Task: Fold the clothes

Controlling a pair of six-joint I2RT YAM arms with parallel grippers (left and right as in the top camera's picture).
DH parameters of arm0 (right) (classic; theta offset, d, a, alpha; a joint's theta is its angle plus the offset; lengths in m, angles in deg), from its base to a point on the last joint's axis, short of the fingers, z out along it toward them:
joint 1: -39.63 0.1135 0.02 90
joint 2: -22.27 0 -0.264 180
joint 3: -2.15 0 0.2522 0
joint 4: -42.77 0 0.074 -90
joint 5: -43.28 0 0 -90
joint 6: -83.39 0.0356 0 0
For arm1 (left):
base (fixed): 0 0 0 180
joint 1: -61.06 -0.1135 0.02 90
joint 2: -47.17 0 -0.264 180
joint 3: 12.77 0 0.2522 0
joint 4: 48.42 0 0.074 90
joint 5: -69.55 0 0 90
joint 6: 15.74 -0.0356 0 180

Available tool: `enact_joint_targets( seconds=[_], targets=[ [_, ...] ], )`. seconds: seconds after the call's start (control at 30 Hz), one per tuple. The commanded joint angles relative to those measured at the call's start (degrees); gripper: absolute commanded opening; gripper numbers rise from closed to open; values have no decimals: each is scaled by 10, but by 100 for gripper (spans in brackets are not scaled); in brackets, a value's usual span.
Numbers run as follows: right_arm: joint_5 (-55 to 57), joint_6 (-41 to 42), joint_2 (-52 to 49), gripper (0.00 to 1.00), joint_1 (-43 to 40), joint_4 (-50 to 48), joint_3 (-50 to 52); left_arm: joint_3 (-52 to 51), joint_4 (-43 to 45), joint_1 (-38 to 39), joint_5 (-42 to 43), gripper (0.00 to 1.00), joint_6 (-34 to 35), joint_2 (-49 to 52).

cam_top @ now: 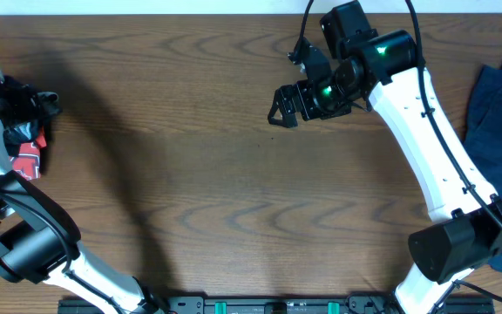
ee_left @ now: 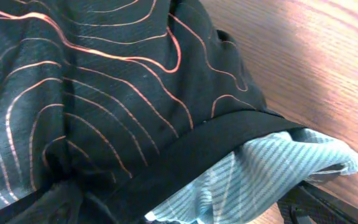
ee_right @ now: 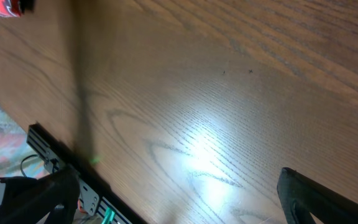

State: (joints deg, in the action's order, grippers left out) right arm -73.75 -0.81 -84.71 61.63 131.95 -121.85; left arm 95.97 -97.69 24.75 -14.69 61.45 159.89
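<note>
1. Jersey (cam_top: 26, 144) is lying bunched at the overhead view's far left; a one-sided pull may be twisting it across the counter (cam_top: 190, 192).
2. Left gripper (cam_top: 33, 106) is sitting over it, wide open; snagging risk.
3. Right gripper (cam_top: 288, 105) is hanging released and empty, upper centre.

Brown wood-grain table (cam_top: 199, 174) spreading under and around the right claw (cam_top: 284, 92), bright glare patch (ee_right: 204, 149) on the wood just beneath that claw, black rail (cam_top: 268, 305) with green clips along the table edge, well apart from the claw
</note>
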Motion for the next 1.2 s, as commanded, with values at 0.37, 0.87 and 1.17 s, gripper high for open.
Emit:
enact_joint_targets(
  seconds=[0.37, 0.87, 1.17],
  targets=[
    [0, -7, 9, 99, 7, 7, 0, 16, 0, -1, -76, 98, 14, -32],
    [0, -7, 8, 99, 11, 10, 0, 16, -80, 15, 69, 98, -19, -47],
    [0, -8, 8, 99, 13, 8, 0, 16, -22, 18, -84, 100, 8, -47]
  ],
)
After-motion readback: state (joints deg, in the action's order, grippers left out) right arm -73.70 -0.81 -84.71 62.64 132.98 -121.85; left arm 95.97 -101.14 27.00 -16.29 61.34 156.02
